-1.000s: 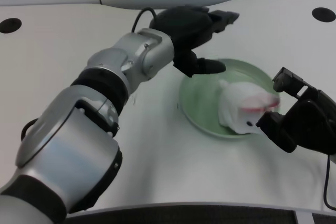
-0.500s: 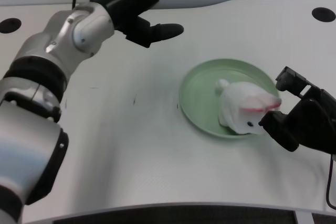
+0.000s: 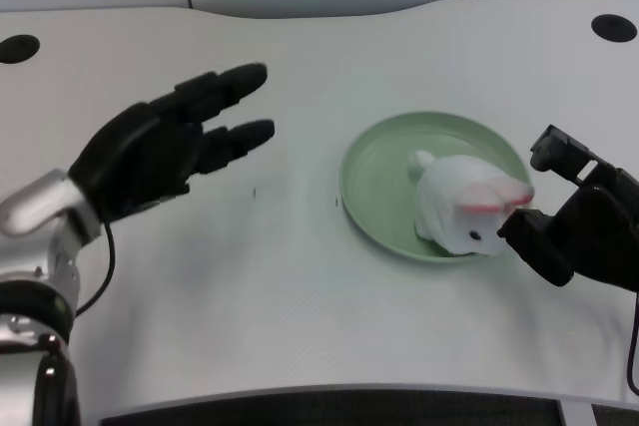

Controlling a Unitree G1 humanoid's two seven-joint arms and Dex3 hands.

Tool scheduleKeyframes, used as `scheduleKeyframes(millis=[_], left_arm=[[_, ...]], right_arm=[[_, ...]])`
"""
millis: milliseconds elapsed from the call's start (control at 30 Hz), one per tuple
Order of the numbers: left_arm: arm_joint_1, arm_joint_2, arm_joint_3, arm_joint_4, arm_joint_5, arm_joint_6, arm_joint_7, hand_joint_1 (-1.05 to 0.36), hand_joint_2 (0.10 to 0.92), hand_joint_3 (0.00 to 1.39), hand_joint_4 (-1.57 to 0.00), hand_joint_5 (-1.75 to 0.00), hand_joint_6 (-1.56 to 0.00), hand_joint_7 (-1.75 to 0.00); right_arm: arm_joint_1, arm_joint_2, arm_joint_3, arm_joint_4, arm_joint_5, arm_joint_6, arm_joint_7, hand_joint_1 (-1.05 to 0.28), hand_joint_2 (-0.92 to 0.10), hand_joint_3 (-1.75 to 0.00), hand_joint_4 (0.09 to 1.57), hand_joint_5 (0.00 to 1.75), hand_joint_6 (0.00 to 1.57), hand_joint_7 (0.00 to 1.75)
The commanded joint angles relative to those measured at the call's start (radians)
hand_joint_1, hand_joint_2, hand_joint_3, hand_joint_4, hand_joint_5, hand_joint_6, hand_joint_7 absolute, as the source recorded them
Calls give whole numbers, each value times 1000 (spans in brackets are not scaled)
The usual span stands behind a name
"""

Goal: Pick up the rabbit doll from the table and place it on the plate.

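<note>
White surface [image 3: 300, 276] carries everything. Left hand [image 3: 150, 152] hangs over it, well apart from the plate, fingers [image 3: 225, 87] spread and holding nothing. Green plate [image 3: 379, 172] sits right of centre. Rabbit doll [image 3: 464, 205] lies on the plate's right side.

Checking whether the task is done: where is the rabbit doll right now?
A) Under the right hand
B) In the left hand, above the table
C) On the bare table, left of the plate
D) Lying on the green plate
D: the rabbit doll lies on the green plate, while the left hand hovers apart, holding nothing.
</note>
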Motion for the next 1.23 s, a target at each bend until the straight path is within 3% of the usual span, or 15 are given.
scheduleKeyframes(millis=[33, 200, 300, 433, 533, 700, 900, 967, 1067, 1133, 1200, 1233], left_arm=[[78, 33, 63, -50, -73, 62, -78, -1048, 921, 723, -193, -88, -112, -26], [143, 39, 147, -80, -167, 170, -105, -1021, 921, 704, -214, -95, -105, -17], [165, 54, 175, -92, -199, 246, -114, -1012, 921, 695, -240, -106, -98, -11], [165, 89, 174, -51, -202, 401, -190, -989, 921, 628, -312, -126, -169, -33], [158, 107, 131, -31, -150, 410, -255, -1003, 921, 616, -371, -148, -220, -49], [142, 110, 96, -1, -97, 378, -285, -1014, 921, 559, -528, -145, -400, -52], [127, 110, 135, 16, -122, 453, -254, -993, 921, 462, -626, -155, -521, -60], [122, 108, 150, 17, -129, 477, -241, -949, 921, 452, -791, -258, -713, -148], [121, 106, 161, 14, -129, 488, -227, -937, 921, 453, -831, -301, -768, -170], [122, 104, 171, 12, -131, 488, -206, -926, 921, 461, -531, -984, -718, -369], [123, 104, 177, 10, -129, 485, -196, -926, 921, 470, -421, -1210, -658, -505], [123, 104, 178, 9, -127, 484, -194, -926, 921, 472, -407, -1239, -649, -525]], right_arm=[[0, -18, 0, 4, 4, 10, 4, -614, -915, -43, 1040, 1746, 799, 1746], [-1, -22, 6, 6, -6, 9, -8, -631, -918, -36, 1045, 1746, 816, 1746], [3, -23, 7, 6, -5, 14, -12, -631, -916, -29, 1044, 1746, 813, 1746], [5, -21, 3, 8, -2, 7, -11, -629, -920, -35, 1044, 1746, 812, 1746], [2, -22, 5, 12, -2, 14, -7, -622, -919, -36, 1047, 1746, 792, 1729], [5, -23, 6, 7, -6, -13, -10, -659, -921, -42, 1078, 1746, 853, 1746], [3, -27, 8, 12, -7, -1, -8, -637, -921, -37, 1067, 1746, 859, 1746], [2, -28, 9, 14, -9, 3, -10, -627, -919, -32, 1051, 1746, 834, 1746], [2, -29, 10, 16, -9, 10, -11, -625, -920, -31, 1044, 1746, 826, 1746], [3, -28, 11, 16, -10, 10, -12, -628, -921, -31, 1040, 1746, 819, 1746], [4, -26, 11, 16, -9, 5, -16, -624, -921, -36, 1035, 1746, 811, 1746], [4, -26, 11, 16, -9, 4, -17, -624, -921, -38, 1033, 1746, 809, 1746]])
